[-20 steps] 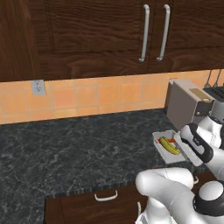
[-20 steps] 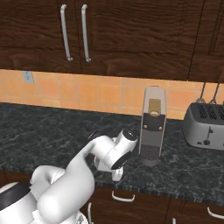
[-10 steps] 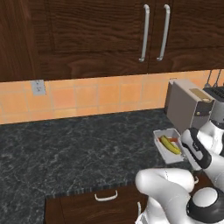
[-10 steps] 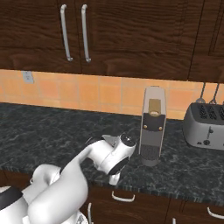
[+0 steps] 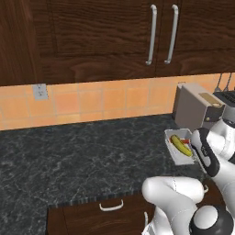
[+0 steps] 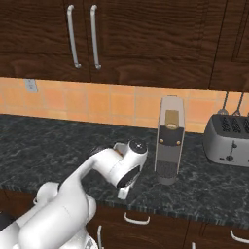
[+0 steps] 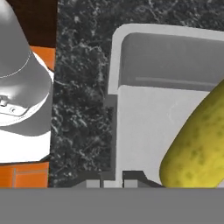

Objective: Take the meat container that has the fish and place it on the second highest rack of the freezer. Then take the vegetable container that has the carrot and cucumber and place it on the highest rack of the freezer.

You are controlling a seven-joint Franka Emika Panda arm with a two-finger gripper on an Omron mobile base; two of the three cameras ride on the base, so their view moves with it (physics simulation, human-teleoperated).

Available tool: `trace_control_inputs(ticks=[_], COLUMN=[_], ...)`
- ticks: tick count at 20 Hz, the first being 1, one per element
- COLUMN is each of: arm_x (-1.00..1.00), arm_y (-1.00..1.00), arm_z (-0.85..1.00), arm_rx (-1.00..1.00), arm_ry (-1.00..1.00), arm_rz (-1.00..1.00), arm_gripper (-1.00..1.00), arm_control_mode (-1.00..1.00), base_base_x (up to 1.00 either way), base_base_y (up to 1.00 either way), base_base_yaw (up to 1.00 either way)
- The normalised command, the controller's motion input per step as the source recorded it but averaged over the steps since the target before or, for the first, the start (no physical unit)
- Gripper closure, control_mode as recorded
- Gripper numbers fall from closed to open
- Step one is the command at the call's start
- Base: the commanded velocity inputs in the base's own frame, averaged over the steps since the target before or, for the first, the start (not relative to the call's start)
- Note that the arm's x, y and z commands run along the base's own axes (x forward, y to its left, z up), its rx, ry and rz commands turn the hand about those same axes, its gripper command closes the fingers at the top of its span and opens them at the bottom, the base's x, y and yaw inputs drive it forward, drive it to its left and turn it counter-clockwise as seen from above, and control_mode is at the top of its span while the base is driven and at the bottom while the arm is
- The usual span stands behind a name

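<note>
The fingers (image 7: 112, 180) are pinched shut on the side wall of the white vegetable container (image 5: 172, 150), which holds a cucumber (image 7: 199, 144) on the dark table (image 5: 82, 160).

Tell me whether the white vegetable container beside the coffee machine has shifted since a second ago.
Yes. In the left base view the white vegetable container has shifted slightly toward the grey coffee machine; the tool has shut on its rim.

Pincer (image 7: 113, 178) closed, arm folded low.

Dark wood cabinets (image 5: 114, 36), orange tile backsplash (image 5: 101, 101), black marble counter (image 5: 82, 160)
</note>
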Motion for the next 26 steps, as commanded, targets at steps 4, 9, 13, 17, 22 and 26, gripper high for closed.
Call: trace_control_inputs(ticks=[4, 9, 13, 17, 22, 26], arm_x=[-0.12, -0.64, -0.96, -0.52, -0.09, 0.00], arm_y=[0.30, 0.48, 0.83, 0.57, 0.06, 0.00], arm_z=[0.98, 1.00, 0.72, 0.78, 0.06, 0.00], arm_rx=[-0.07, -0.18, -0.13, -0.07, -0.05, 0.00], arm_ry=[0.00, 0.00, -0.08, -0.01, 0.00, 0.00], arm_rz=[-0.01, 0.03, -0.08, -0.01, -0.02, 0.00], arm_gripper=[1.00, 1.00, 1.00, 1.00, 1.00, 1.00], arm_control_mode=[-1.00, -1.00, -1.00, -1.00, -1.00, -1.00], base_base_x=[0.00, 0.00, 0.00, 0.00, 0.00, 0.00], base_base_y=[0.00, 0.00, 0.00, 0.00, 0.00, 0.00], base_base_yaw=[0.00, 0.00, 0.00, 0.00, 0.00, 0.00])
